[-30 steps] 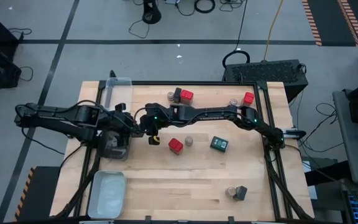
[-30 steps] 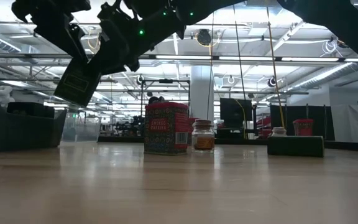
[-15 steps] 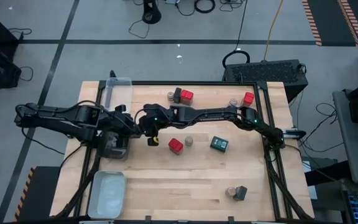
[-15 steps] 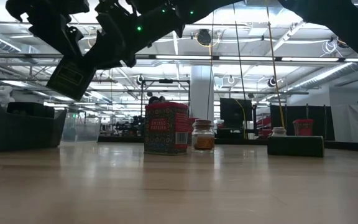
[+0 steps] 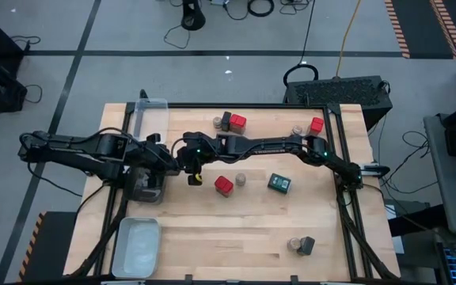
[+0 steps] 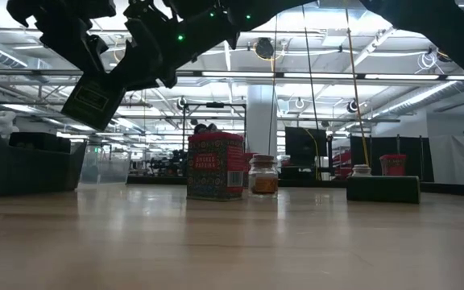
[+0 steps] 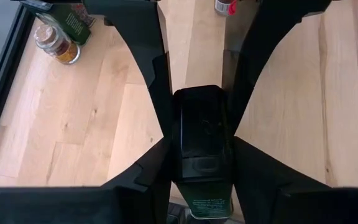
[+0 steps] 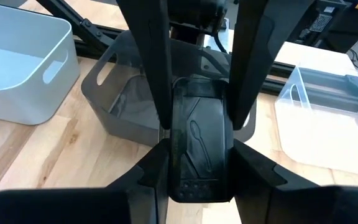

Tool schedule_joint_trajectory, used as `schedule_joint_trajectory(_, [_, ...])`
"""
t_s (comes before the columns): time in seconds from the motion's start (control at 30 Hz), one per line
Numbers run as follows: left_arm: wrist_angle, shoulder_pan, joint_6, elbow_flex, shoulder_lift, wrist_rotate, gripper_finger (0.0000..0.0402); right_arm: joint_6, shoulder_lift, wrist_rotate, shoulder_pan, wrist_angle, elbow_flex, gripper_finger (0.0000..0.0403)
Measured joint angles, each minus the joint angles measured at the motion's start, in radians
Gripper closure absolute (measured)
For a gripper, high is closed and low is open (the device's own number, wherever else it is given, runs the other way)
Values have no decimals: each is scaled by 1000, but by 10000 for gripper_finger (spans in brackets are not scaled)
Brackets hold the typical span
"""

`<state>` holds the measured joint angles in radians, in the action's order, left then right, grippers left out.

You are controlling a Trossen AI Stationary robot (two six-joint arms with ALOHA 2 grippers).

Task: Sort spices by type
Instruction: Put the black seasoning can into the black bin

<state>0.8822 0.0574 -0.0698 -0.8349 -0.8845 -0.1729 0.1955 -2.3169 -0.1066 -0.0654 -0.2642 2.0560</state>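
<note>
Both hands meet above the grey tray [image 5: 146,190] at the tabletop's left: left hand [image 5: 165,161] and right hand [image 5: 182,158] each clamp one dark tin [image 6: 93,101], hanging tilted, long axis sloping down toward the tray.

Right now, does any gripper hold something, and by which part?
Both fingers pairs clamp one dark tin: the left gripper and the right gripper each grip its long sides, above the grey tray.

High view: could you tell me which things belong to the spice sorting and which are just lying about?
Spices: red tins, dark tins, round jars, plus held tin between left gripper and right gripper.
Not spices: clear tray, grey tray, white tray.
</note>
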Motion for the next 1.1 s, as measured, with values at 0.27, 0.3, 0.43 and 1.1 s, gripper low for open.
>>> schedule_joint_trajectory(0.27, [15,0,-2,0,19,10,263,28,2,-4,-3,-4,0,251])
schedule_joint_trajectory(0.3, [28,0,-3,-1,28,10,263,34,3,-4,-5,-5,0,244])
schedule_joint_trajectory(0.43, [59,0,-4,-1,77,12,263,59,4,-3,-7,-5,0,221])
schedule_joint_trajectory(1.1, [313,0,-74,46,160,150,263,53,5,-3,-29,-35,0,204])
